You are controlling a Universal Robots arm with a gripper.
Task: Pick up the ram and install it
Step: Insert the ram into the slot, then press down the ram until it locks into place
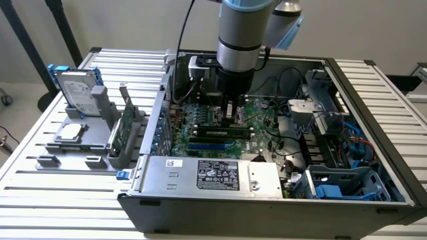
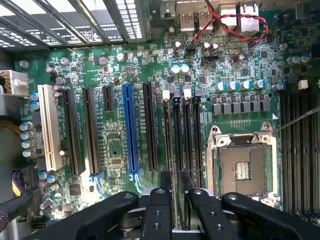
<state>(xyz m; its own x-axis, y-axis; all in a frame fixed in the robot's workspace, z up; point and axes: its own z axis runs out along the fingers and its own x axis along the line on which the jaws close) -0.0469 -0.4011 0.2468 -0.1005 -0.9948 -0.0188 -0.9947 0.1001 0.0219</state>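
The ram is a long dark green stick with black chips. It stands on edge in a slot of the motherboard inside the open computer case. My gripper hangs straight down over the stick's middle, fingertips just above its top edge. In the wrist view the ram shows edge-on as a thin dark strip running between white slot latches and my gripper. The two black fingers stand slightly apart on either side of the strip, so the gripper is open and holds nothing.
A grey fixture at the exterior view's left holds a hard drive, a square silver chip and a green expansion card. The power supply and a blue drive cage crowd the case's near side. The processor socket lies beside the slots.
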